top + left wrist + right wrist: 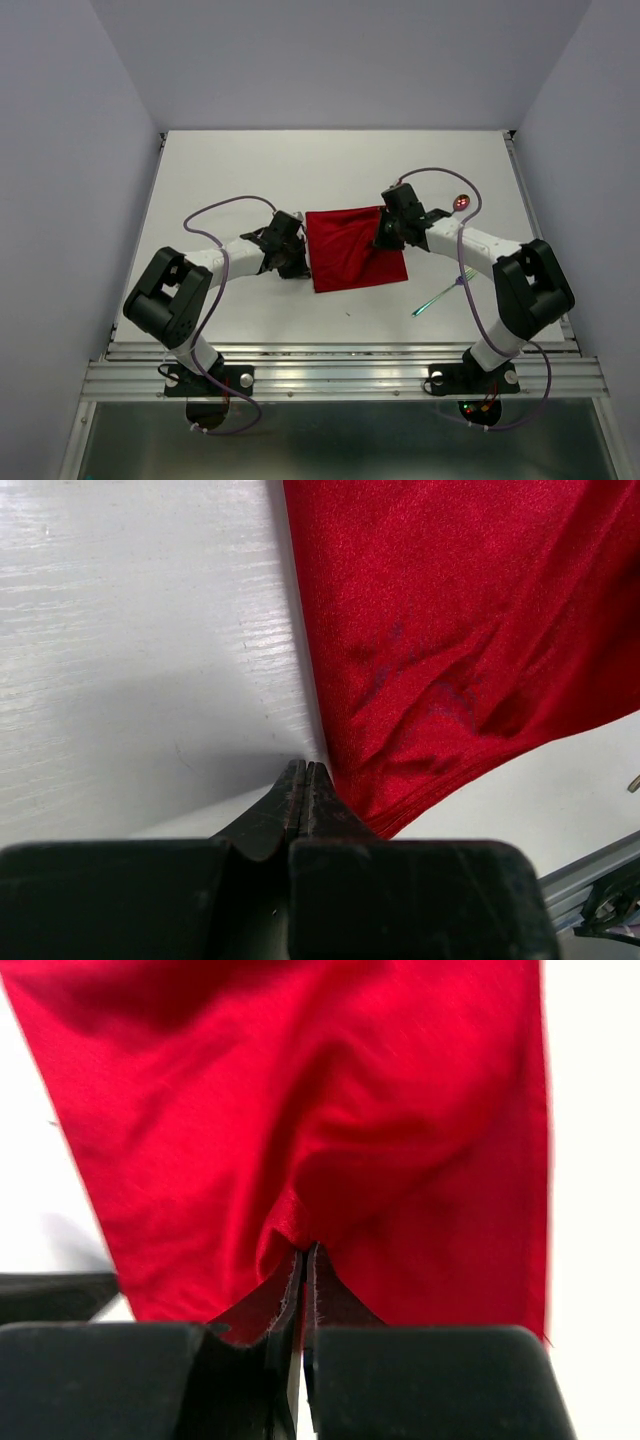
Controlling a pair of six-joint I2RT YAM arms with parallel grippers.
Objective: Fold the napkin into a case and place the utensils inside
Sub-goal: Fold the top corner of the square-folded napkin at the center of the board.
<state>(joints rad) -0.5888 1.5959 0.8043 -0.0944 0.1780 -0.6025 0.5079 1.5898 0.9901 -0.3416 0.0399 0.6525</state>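
midway across the worktop [250, 170], roughly central: napkin [350, 255], spread out as a rough, rumpled square, not yet narrowed into any case. right of its middle, short of the right edge, right claw [304, 1255] pressed together on a small pucker of red cloth, with the fabric drawn up into a ridge at the tips. probably gripped there so as to lift that side and carry it over toward the left for a fold. at the left edge, close to the near-left corner, left claw [305, 772] pressed together too, tips low on the worktop and touching the hem. cannot tell whether catching any cloth or merely resting alongside. likely set there as an anchor against sliding during a pull from the other side. off to the right, well apart from the cloth and out of the fold's path: fork [440, 294] with teal handle toward the near right, spoon [461, 203] with red bowl farther back. both apparently kept aside for later, judging by the unfolded cloth.
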